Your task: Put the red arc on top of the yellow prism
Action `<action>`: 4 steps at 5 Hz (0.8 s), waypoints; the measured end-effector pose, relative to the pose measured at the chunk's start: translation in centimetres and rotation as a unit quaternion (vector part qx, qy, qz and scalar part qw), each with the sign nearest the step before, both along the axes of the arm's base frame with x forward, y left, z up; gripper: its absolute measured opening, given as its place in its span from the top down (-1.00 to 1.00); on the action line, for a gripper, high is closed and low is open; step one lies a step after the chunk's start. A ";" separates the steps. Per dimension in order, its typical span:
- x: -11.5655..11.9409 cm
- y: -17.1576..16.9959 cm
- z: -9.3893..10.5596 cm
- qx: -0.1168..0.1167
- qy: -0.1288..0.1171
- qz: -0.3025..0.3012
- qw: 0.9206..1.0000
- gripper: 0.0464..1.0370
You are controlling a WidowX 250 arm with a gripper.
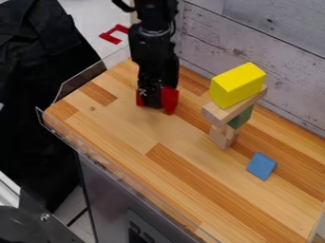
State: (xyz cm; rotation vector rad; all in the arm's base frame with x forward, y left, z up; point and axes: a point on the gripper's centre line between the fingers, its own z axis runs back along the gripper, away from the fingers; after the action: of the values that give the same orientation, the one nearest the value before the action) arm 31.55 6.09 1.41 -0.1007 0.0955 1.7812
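The black gripper (152, 101) hangs down low over the back left part of the wooden table. The red arc (169, 98) is right at its lower end, with red showing on both sides of the gripper and its middle hidden behind it. Whether the arc is held or rests on the table I cannot tell. To the right, the yellow prism (236, 86) lies on a tilted-looking wooden plank at the top of a small stack, apart from the gripper.
Below the plank (219, 114) stand a green block (240, 118) and plain wooden blocks (222, 137). A blue block (262, 166) lies on the table to the front right of the stack. A plank wall (285, 90) runs behind, and a clear rim edges the table (114, 137).
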 end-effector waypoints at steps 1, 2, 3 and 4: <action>-0.1 0.0 -0.8 -0.008 0.006 0.000 1.000 -0.83; -0.5 0.1 -0.8 -0.004 0.016 -0.016 1.000 -0.26; -0.8 0.5 -0.7 0.010 0.013 -0.062 0.998 -0.08; -2.3 1.4 4.2 0.066 0.026 -0.174 0.982 -0.08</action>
State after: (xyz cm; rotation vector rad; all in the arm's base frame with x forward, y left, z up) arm 29.22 7.51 5.59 0.0559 0.0308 1.4366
